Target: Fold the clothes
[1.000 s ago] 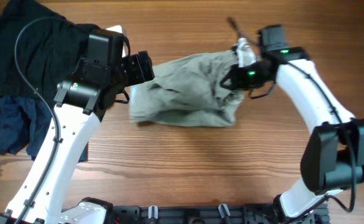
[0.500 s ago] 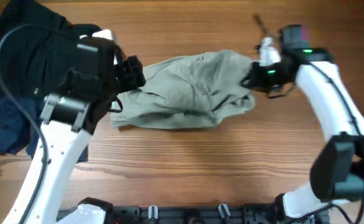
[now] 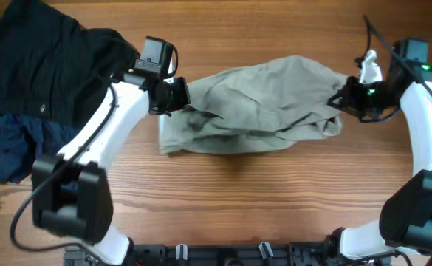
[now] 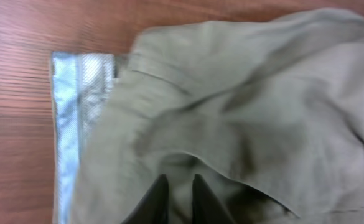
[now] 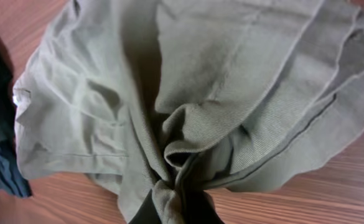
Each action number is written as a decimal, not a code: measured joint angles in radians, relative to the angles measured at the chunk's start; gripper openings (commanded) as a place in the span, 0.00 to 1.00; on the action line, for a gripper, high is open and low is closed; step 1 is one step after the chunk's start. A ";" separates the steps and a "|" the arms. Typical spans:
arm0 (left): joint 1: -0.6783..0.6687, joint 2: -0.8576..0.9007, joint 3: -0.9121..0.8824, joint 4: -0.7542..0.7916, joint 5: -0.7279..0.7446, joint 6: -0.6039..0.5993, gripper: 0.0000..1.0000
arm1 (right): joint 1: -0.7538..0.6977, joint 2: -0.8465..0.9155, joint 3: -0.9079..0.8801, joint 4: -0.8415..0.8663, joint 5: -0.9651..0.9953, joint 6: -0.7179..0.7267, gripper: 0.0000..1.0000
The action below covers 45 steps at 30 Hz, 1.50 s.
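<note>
Khaki-grey cotton garment point(image 3: 260, 103) lies wrinkled across the middle of the wooden table point(image 3: 238, 192), spread lengthways from left to right. Left gripper point(image 3: 177, 94) sits at the garment's left end; the wrist view shows its fingers point(image 4: 160, 200) drawn close together above the cloth with nothing between them. Right gripper point(image 3: 346, 97) sits at the right end, clenched on a bunched twist of the same cloth, which fans away from it in the wrist view. A pale blue strip point(image 4: 70, 124) shows along the garment's left edge, beside bare wood. A black cloth point(image 3: 46, 59) is heaped at the far left corner, with a navy cloth point(image 3: 9, 148) on its near side
</note>
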 measured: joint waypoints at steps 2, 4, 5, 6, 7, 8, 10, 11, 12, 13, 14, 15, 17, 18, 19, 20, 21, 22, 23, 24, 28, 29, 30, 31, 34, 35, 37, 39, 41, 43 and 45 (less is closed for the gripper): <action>0.000 0.052 0.000 0.010 0.031 -0.009 0.04 | -0.023 0.000 0.000 -0.002 0.000 -0.011 0.04; 0.000 0.090 0.000 0.016 0.048 -0.022 0.04 | -0.027 0.000 0.000 -0.002 0.000 -0.018 0.04; 0.000 0.101 0.000 0.019 0.055 -0.026 0.04 | -0.027 0.000 0.000 -0.002 0.000 -0.019 0.04; 0.000 0.109 0.000 0.030 0.069 -0.030 0.04 | -0.027 0.000 0.000 -0.001 0.000 -0.023 0.04; 0.000 0.114 0.000 0.047 0.088 -0.033 0.04 | -0.027 0.000 0.000 -0.002 0.000 -0.023 0.04; -0.001 0.116 0.000 0.056 0.100 -0.034 0.04 | -0.027 0.000 0.000 -0.002 0.000 -0.026 0.04; -0.005 0.125 0.000 0.068 0.122 -0.037 0.04 | -0.027 0.000 0.000 -0.002 0.000 -0.028 0.04; -0.005 0.133 0.000 0.068 0.126 -0.040 0.04 | -0.027 0.000 0.000 -0.002 0.000 -0.029 0.04; -0.005 0.144 0.000 0.067 0.132 -0.040 0.04 | -0.027 0.000 0.000 -0.002 0.000 -0.029 0.04; -0.005 0.161 0.000 0.063 0.134 -0.040 0.04 | -0.027 0.000 0.000 -0.002 0.000 -0.029 0.04; -0.004 0.179 0.000 0.059 0.137 -0.040 0.04 | -0.027 0.000 0.000 -0.002 0.000 -0.029 0.04; -0.003 0.199 0.000 0.059 0.140 -0.040 0.04 | -0.027 0.000 0.000 -0.002 0.000 -0.029 0.04; -0.001 0.239 0.000 0.060 0.148 -0.040 0.04 | -0.027 0.000 0.000 -0.002 0.000 -0.031 0.04; 0.000 0.246 0.000 0.060 0.150 -0.040 0.04 | -0.027 0.000 0.000 -0.002 -0.002 -0.033 0.05; 0.002 0.252 0.000 0.062 0.151 -0.040 0.04 | -0.027 0.000 0.000 -0.002 -0.006 -0.034 0.04; 0.003 0.257 0.001 0.064 0.155 -0.040 0.04 | -0.026 0.000 0.000 -0.002 -0.013 -0.035 0.04; 0.005 0.261 0.001 0.068 0.161 -0.040 0.04 | -0.020 0.000 0.000 0.000 -0.031 -0.045 0.04; 0.008 0.265 0.002 0.071 0.171 -0.040 0.04 | -0.009 0.000 0.000 0.006 -0.054 -0.058 0.04; 0.010 0.269 0.005 0.073 0.179 -0.040 0.04 | 0.009 0.000 0.000 0.015 -0.079 -0.069 0.04; 0.012 0.278 0.009 0.079 0.196 -0.040 0.04 | 0.044 0.000 0.000 0.033 -0.103 -0.082 0.04; 0.012 0.291 0.014 0.096 0.233 -0.041 0.04 | 0.212 0.000 0.000 0.101 -0.133 -0.098 0.04; 0.012 0.292 0.014 0.099 0.237 -0.041 0.04 | 0.273 0.000 0.000 0.127 -0.133 -0.100 0.04; 0.012 0.293 0.014 0.101 0.240 -0.041 0.04 | 0.332 0.000 0.000 0.148 -0.132 -0.096 0.04; 0.012 0.293 0.014 0.101 0.241 -0.041 0.04 | 0.394 0.000 0.000 0.179 -0.130 -0.086 0.04; 0.011 0.293 0.014 0.103 0.244 -0.041 0.04 | 0.570 0.000 0.000 0.264 -0.112 -0.039 0.04; 0.011 0.293 0.014 0.104 0.244 -0.041 0.04 | 0.604 0.000 0.000 0.283 -0.105 -0.025 0.04; 0.008 0.293 0.014 0.105 0.244 -0.041 0.04 | 0.682 0.000 0.000 0.327 -0.079 0.019 0.05; 0.005 0.294 0.014 0.108 0.244 -0.041 0.04 | 0.735 0.002 0.000 0.354 -0.051 0.063 0.04; 0.001 0.294 0.014 0.110 0.243 -0.041 0.04 | 0.753 0.008 0.000 0.374 -0.037 0.099 0.04; -0.002 0.294 0.014 0.112 0.243 -0.041 0.04 | 0.758 0.023 0.000 0.389 -0.033 0.124 0.04; -0.003 0.294 0.014 0.112 0.243 -0.040 0.04 | 0.764 0.040 0.000 0.401 -0.032 0.135 0.17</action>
